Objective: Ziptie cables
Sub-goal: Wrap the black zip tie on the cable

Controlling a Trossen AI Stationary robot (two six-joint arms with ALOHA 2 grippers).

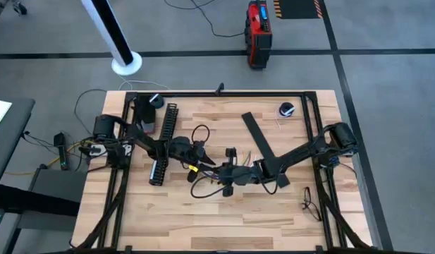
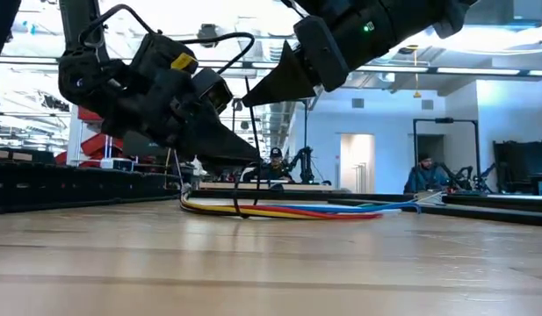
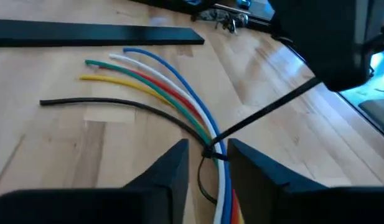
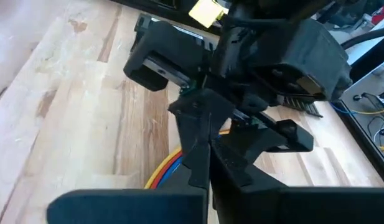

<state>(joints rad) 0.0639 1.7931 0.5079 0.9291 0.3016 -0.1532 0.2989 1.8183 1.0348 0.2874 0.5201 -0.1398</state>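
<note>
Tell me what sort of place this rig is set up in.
Probably a robotics lab or workshop: a wooden table in a black frame, more robot arms standing in the room behind, and a person seated at another station.

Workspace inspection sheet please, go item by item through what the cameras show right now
Surface: wooden table, bare at the near side.
Job's things: cables lying flat, fanned at one end; black zip tie looped around them.
Clutter: slotted black channel, flat black strip.
Grippers: left hand straddles the tied cables; right hand pinches the zip tie tail.
Cables: power leads trail off the table's left edge.
Surroundings: red case on the floor; people seated beyond.
</note>
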